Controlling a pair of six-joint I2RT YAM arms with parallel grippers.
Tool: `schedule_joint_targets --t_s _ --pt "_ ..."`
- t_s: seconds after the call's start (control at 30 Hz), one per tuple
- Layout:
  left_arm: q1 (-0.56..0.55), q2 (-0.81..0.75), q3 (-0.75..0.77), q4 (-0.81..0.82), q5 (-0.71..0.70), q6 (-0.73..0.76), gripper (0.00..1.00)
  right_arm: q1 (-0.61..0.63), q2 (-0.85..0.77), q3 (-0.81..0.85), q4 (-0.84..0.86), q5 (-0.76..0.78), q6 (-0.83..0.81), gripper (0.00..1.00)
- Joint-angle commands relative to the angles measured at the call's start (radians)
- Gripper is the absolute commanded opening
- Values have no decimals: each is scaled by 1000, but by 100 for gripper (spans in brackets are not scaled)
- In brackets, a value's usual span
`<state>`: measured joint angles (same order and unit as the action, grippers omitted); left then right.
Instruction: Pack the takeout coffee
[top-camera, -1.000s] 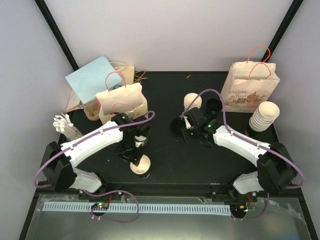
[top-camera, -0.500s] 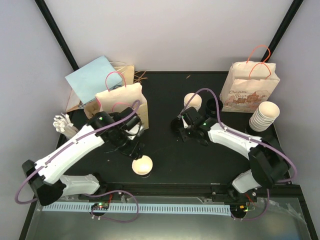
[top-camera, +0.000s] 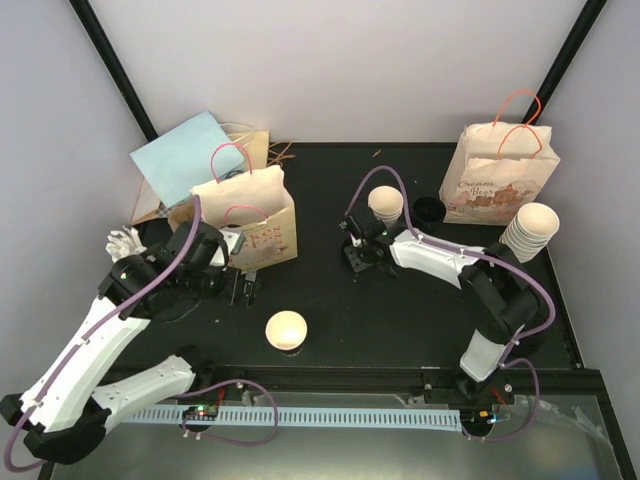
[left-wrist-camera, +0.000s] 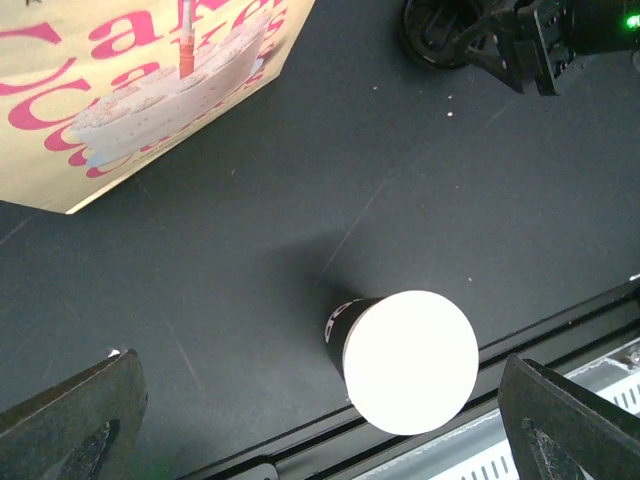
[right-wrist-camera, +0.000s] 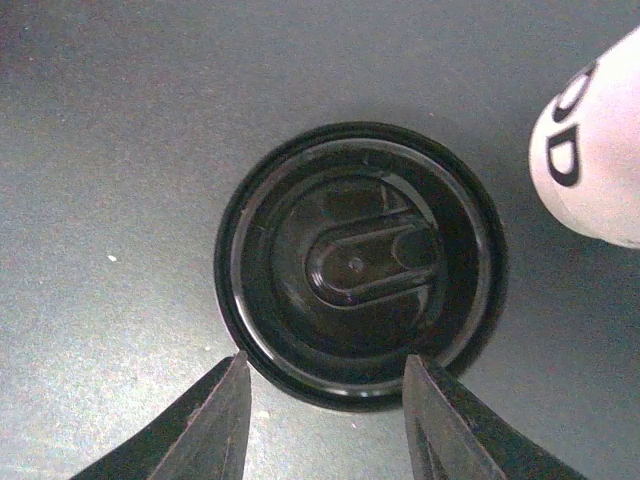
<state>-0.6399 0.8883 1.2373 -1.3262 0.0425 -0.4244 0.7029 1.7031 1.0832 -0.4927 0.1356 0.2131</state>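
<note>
A black takeout cup (top-camera: 286, 330) with a bright white top (left-wrist-camera: 410, 362) stands alone near the table's front edge. My left gripper (top-camera: 243, 286) is open, up and to the left of the cup, and its fingers (left-wrist-camera: 75, 425) frame the cup from above without touching it. My right gripper (top-camera: 359, 250) is open over a black lid (right-wrist-camera: 360, 265) lying flat on the table. Its fingertips (right-wrist-camera: 232, 395) straddle the lid's near rim. A white cup (top-camera: 385, 203) with black letters (right-wrist-camera: 590, 150) stands just beside the lid. A cake-print paper bag (top-camera: 245, 212) stands behind the left gripper.
A second printed bag (top-camera: 500, 175) stands at the back right, with a stack of paper cups (top-camera: 528, 232) and a black lid stack (top-camera: 429, 210) near it. Blue paper (top-camera: 185, 152) and white sticks (top-camera: 127, 246) lie at the left. The table's front rail (left-wrist-camera: 470, 440) runs just below the cup.
My left gripper opened, let go of the cup and pulled back to the left; the cup stays by the front edge. The right gripper shifted slightly left over the lid.
</note>
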Motion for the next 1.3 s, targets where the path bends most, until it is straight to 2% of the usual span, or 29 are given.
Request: schedule_joint_targets --t_s 0.0,0.47,0.67,0.83,1.27 --pt "19 -22 -43 52 -10 -4 99 23 49 44 25 29 -43 45" --pt "29 -44 -87 67 11 16 99 48 181 107 15 63 -77 46" --pt "33 -47 -90 64 11 19 99 74 229 144 -15 132 -78 41" --pt "34 -49 -87 61 11 21 99 82 230 149 -24 134 -83 40" --pt "36 -50 -91 57 19 24 99 85 176 139 -11 74 -84 46"
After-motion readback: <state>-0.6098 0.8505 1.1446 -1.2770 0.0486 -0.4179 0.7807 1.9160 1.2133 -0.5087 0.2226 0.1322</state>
